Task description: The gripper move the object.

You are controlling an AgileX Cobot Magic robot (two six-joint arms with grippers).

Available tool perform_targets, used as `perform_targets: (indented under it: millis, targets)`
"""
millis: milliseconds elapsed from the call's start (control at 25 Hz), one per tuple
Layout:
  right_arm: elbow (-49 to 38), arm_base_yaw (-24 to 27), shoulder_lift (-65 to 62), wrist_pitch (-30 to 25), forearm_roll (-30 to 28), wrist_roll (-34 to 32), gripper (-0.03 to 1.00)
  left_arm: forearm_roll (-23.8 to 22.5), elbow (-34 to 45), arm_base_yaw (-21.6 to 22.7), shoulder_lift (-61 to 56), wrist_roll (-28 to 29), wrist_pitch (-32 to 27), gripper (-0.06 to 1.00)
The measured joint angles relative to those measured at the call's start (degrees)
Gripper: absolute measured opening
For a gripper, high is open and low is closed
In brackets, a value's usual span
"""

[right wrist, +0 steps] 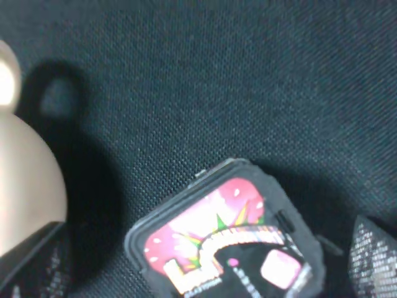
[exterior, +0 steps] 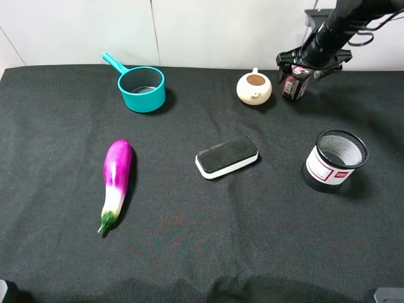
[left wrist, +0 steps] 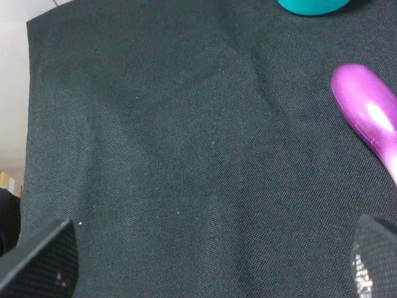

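Six loose things on one black cloth-covered table, one of each kind, plus two grippers.

One teal round saucepan with a straight handle at eleven o'clock; one cream round teapot at one o'clock; one small red-and-black box-shaped container just beside it, toward two o'clock; one black wire-mesh cup with a white-and-red label at three o'clock; one oblong eraser block, black on top and white below, at the centre; one glossy purple eggplant with a white end and green stem at eight o'clock. Black two-fingered claws number two: the left gripper and the right gripper. One bulky black arm shows in the high view, at two o'clock.
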State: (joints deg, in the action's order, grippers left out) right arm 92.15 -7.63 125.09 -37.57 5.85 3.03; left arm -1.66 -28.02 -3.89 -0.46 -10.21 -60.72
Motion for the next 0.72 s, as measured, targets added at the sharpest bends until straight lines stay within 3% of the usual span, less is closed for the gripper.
perform_targets:
  millis: [720]
  targets:
    - [0.0, 0.0, -9.0, -11.4, 0.1, -0.1, 0.67, 0.0, 0.0, 0.0, 0.0, 0.0, 0.0, 0.93]
